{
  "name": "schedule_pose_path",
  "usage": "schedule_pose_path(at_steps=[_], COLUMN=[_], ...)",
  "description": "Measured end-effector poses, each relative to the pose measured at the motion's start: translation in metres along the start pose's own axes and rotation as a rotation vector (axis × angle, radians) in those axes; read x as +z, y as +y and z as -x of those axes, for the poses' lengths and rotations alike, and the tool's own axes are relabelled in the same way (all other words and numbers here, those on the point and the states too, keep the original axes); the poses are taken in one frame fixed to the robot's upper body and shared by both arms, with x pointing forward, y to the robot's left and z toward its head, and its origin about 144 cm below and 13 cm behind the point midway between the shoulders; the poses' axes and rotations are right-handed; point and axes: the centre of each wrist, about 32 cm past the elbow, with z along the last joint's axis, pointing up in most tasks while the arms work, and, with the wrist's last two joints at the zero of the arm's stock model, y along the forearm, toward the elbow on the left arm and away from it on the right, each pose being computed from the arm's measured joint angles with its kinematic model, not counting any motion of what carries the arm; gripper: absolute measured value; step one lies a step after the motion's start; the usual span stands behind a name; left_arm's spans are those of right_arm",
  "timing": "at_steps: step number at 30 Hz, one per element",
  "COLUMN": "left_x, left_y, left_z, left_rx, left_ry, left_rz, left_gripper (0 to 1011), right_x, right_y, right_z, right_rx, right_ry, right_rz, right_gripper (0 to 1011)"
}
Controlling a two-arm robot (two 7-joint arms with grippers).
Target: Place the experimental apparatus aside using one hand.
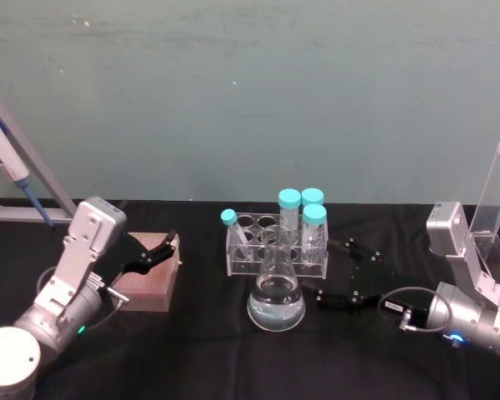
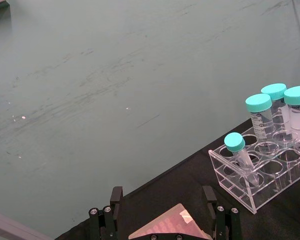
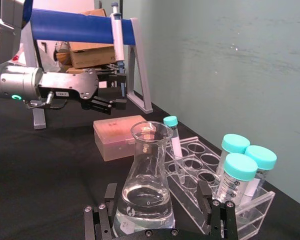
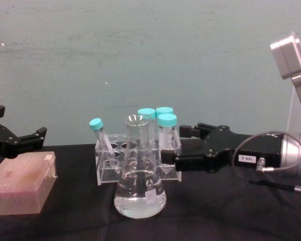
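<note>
Head view: the right tool is spread wide, low over the bench, just right of the flask, which stands before the tube rack. The left tool hangs open over a pink box.

Right wrist view: the flask stands straight ahead, framed by the fingers, ungripped.

Chest view: the rack is close behind, so advance squarely, close on the lower neck and move gently, keeping the liquid level.
</note>
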Motion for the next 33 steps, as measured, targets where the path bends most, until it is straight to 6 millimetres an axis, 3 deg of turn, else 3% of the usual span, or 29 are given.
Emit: schedule_pose_path(at_steps=[33], left_x=[0.0], left_y=[0.0], left_z=[0.0], left_rx=[0.0], left_ry=[0.0], left_rz=[0.0], left_gripper=[1000], right_x=[0.006], right_y=[0.028], right_z=[-0.011], right_rx=[0.1], right_ry=[0.025], right_rz=[-0.042], right_gripper=[1003])
